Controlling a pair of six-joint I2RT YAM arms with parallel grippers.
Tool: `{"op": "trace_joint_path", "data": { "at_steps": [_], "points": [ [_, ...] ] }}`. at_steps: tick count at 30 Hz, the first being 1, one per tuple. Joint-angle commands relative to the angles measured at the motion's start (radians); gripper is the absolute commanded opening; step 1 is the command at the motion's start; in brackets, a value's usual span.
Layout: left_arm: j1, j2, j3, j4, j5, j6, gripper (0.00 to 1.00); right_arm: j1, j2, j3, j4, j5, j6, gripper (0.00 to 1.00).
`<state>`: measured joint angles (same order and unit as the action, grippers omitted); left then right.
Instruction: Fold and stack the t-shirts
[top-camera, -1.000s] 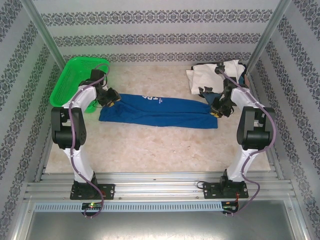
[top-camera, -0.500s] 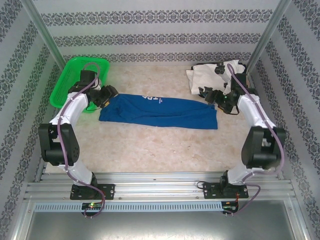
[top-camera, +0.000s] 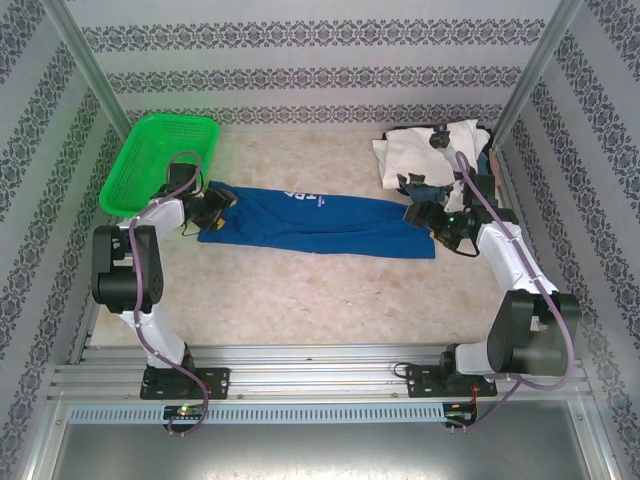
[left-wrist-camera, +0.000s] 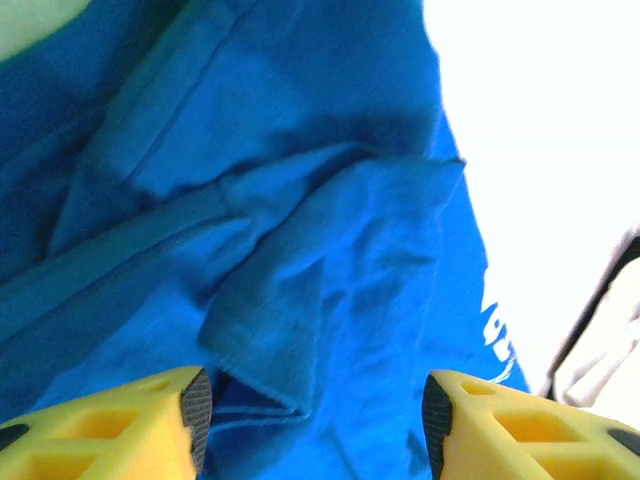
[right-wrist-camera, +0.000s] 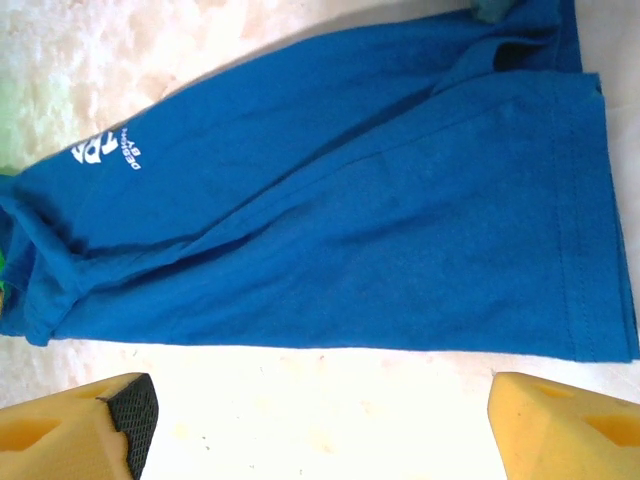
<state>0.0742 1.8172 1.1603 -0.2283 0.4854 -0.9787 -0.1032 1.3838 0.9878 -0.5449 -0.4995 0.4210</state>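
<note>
Left hand (top-camera: 217, 200): on my wrist view, yellow fingers (left-wrist-camera: 140, 420) spread apart, nothing pinched, crumpled end of royal-blue t-shirt (top-camera: 320, 225) just below. Right hand (top-camera: 428, 214): spread wide too, holding nothing, hovering at shirt's opposite end, with hem and bare worktop (top-camera: 320, 300) under it. Shirt lies as long folded band across worktop, white lettering (right-wrist-camera: 105, 152) facing up. I see white t-shirt (top-camera: 425, 150) in far right corner, green basket (top-camera: 150, 165) far left.

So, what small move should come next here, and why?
Probably lower the left claw onto its end of the blue shirt and close. The shirt lies as a long narrow strip; this claw and the right claw are open and empty, so a crosswise fold seems next.
</note>
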Motion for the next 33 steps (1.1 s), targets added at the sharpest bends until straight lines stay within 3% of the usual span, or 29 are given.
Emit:
{"op": "trace_joint_path", "data": {
  "at_steps": [1, 5, 10, 33],
  "points": [
    [0.004, 0.032, -0.042, 0.134, 0.008, -0.136, 0.59, -0.009, -0.017, -0.005, 0.023, -0.021, -0.012, 0.86],
    [0.0, 0.075, -0.076, 0.242, 0.038, -0.229, 0.58, -0.009, 0.005, 0.009, 0.026, -0.02, -0.01, 0.86],
    [-0.007, 0.069, -0.107, 0.24, 0.033, -0.263, 0.58, -0.009, 0.027, 0.031, 0.017, -0.019, -0.011, 0.86],
    [-0.045, -0.103, -0.134, 0.054, -0.042, -0.232, 0.62, -0.01, 0.049, 0.057, -0.005, -0.027, -0.018, 0.86]
  ]
}}
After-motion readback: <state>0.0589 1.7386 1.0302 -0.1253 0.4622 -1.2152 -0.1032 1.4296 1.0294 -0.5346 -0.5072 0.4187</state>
